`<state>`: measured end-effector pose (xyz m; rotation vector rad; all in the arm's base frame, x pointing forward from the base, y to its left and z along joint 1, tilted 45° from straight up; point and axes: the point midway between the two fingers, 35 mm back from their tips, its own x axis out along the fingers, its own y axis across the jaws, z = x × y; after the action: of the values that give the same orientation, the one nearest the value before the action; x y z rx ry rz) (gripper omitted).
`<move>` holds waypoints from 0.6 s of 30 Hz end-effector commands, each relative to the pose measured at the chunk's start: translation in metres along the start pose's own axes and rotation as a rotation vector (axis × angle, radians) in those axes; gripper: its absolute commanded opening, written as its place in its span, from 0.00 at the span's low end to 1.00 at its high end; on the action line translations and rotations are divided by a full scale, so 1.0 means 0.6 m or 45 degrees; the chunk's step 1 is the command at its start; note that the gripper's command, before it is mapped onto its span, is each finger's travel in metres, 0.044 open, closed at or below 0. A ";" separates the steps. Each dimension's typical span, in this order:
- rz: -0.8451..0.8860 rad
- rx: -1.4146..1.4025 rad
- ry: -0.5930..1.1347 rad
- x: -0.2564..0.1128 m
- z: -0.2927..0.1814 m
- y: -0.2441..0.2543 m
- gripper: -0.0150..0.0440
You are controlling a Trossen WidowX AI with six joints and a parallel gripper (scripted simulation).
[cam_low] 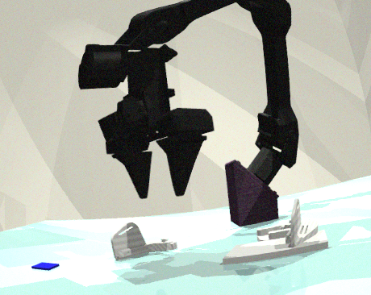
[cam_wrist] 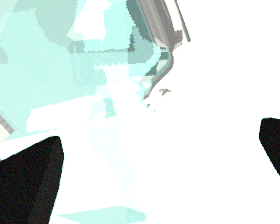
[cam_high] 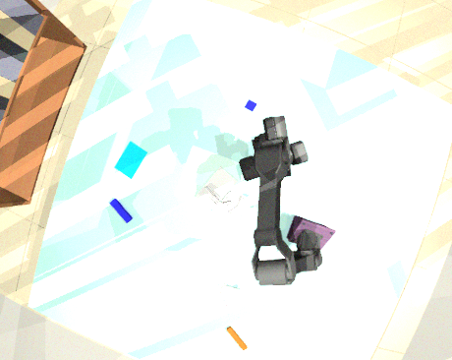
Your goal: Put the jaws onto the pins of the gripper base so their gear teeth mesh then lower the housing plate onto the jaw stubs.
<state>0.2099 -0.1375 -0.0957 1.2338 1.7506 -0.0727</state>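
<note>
My gripper (cam_low: 161, 197) (cam_wrist: 164, 138) is open and empty, fingers pointing down and spread wide, well above the table. Below it, a loose white part (cam_low: 127, 242) has an upright curved pad and a low arm toward the right; it looks like a jaw. Further right in the exterior view, a flat whitish base (cam_low: 247, 256) bears an upright fin (cam_low: 296, 227) and low slotted pieces; their meshing is unclear. In the wrist view a grey ribbed part (cam_wrist: 161, 22) shows at the top, between and beyond the fingertips. Glare hides most outlines in the top view; I cannot identify the housing plate.
The arm stands on a purple wedge mount (cam_high: 320, 230) (cam_low: 252, 205). A small blue tile (cam_high: 251, 105) (cam_low: 45, 266), a cyan tile (cam_high: 131, 159), a dark blue bar (cam_high: 121, 210) and an orange bar (cam_high: 237, 338) lie around. A brown open crate (cam_high: 50, 108) stands at the left.
</note>
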 end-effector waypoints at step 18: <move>-0.009 -0.013 -0.001 -0.010 -0.001 0.002 0.25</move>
<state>0.2106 -0.1400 -0.0915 1.2299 1.7531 -0.0709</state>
